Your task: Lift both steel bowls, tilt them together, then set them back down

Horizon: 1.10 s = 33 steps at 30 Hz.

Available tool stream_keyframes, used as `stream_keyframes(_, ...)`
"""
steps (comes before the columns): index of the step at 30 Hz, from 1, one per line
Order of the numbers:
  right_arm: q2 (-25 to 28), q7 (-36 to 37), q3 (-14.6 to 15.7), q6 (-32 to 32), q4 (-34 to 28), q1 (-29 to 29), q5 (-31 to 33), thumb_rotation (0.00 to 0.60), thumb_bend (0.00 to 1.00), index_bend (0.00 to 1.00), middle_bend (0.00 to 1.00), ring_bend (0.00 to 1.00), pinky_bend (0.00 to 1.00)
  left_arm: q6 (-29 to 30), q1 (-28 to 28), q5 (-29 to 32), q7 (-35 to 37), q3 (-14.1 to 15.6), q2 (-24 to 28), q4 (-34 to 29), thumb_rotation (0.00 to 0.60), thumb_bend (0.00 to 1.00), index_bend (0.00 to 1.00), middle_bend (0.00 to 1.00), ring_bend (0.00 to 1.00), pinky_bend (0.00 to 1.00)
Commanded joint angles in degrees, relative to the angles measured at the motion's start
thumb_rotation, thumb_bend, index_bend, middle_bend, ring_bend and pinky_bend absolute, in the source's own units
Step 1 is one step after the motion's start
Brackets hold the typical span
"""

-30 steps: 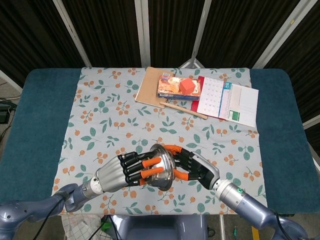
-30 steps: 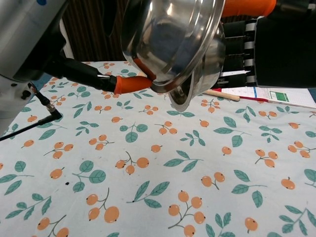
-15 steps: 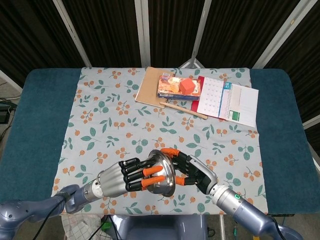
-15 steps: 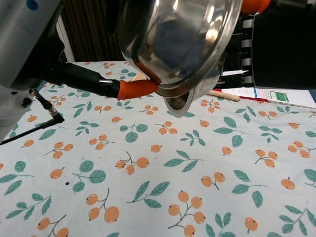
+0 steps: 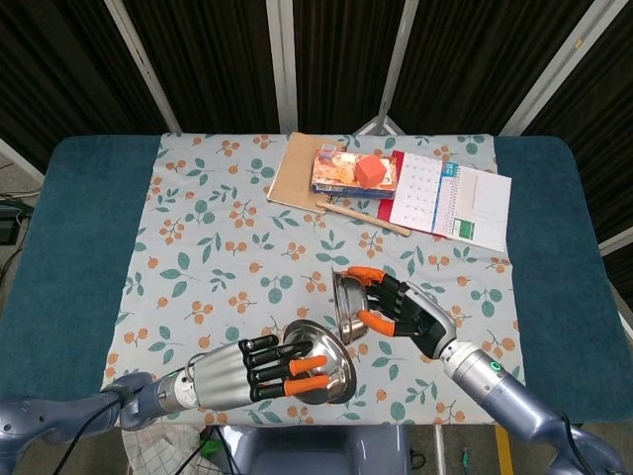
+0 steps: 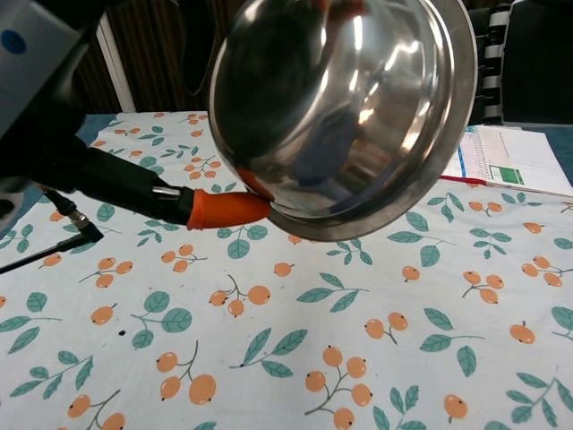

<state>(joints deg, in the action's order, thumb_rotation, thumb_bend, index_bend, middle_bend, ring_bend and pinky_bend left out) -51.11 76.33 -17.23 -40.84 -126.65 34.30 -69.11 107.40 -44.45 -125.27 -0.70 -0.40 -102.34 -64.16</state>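
Behind tilted steel bowls (image 5: 321, 371): calendar (image 5: 450, 198), book (image 5: 351, 170).

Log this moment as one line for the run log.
left robot hand: holds tilted round steel bowl | right robot hand: holds second steel bowl on edge | both bowls apart, above floral tablecloth

A floral tablecloth (image 5: 227, 228) carries a calendar (image 5: 450, 198), snack packet (image 5: 341, 170) (atop a clipboard (image 5: 297, 168)) and wooden stick (image 5: 364, 219).
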Motion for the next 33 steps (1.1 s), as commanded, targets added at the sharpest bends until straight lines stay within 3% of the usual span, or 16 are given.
stream_keyframes(1, 0.2, 2.0, -0.4, 1.0, 1.2, -0.7, -1.7, 0.600, 0.39, 0.66, 0.62, 0.63, 0.82, -0.1, 0.0, -0.1, -0.4, -0.2, 0.2, 0.3, 0.600, 0.40, 0.43, 0.54, 0.42, 0.65)
stream_keyframes(24, 1.7, 14.8, -0.8, 1.9, 8.2, -4.6, -10.1, 0.600, 0.39, 0.65, 0.62, 0.62, 0.82, 2.6, 0.3, 0.1, -1.4, -1.7, 3.0, 3.6, 0.600, 0.40, 0.43, 0.55, 0.42, 0.65)
stream_keyframes(33, 4.8, 20.0, 0.5, 1.0, 4.6, -5.5, -17.8, 0.600, 0.39, 0.64, 0.62, 0.61, 0.82, 1.5, -0.6, 2.1, 1.4, -2.1, 1.1, 7.5, 0.600, 0.40, 0.43, 0.54, 0.42, 0.65)
